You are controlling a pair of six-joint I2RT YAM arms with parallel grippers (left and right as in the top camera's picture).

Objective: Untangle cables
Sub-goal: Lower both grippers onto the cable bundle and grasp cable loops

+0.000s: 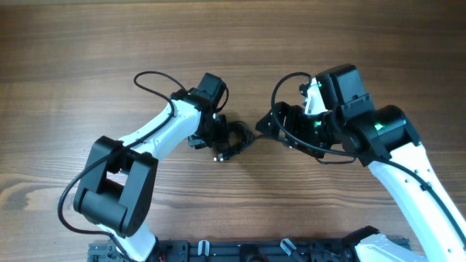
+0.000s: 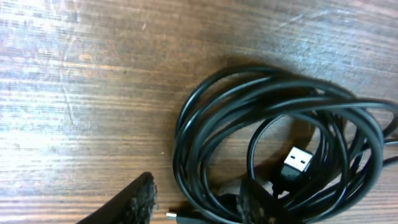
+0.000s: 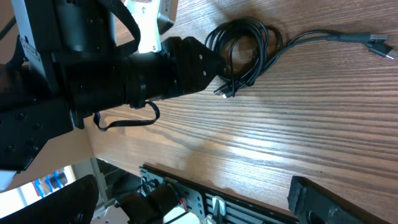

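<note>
The wooden table (image 1: pixel 73 58) fills the overhead frame. At its centre the left gripper (image 2: pixel 200 196) has its fingers partly open, with the coil's outer strands lying between them, unpinched. The right gripper (image 3: pixel 193 186), centre-right overhead, gapes wide and holds nothing. The cables (image 2: pixel 280 137) lie coiled (a loose black ring) at the left fingertips. A silver-tipped plug (image 2: pixel 298 163) rests inside the coil.

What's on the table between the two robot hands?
A tangled coil of thin black cables, clearest in the left wrist view; loose strands trail from it toward the right arm.
</note>
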